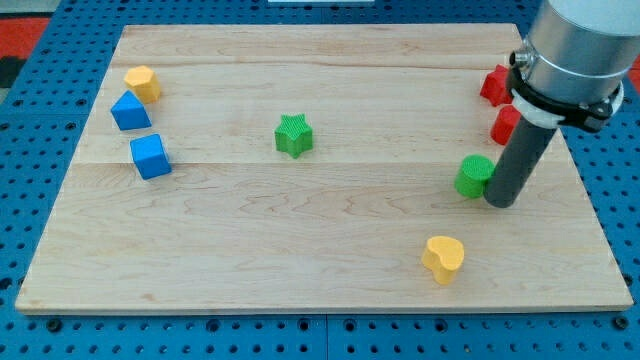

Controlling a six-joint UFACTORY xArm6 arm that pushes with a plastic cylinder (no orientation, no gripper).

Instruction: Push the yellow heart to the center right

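Note:
The yellow heart (443,258) lies on the wooden board (300,250) at the view's lower right. My tip (501,200) rests on the board above and to the right of the heart, about a block's width away from it. The tip touches the right side of a green round block (474,176).
Two red blocks (495,85) (505,125) sit at the view's upper right, partly hidden by the arm. A green star (294,135) is near the middle. At the view's left are a yellow block (142,83) and two blue blocks (130,111) (150,156).

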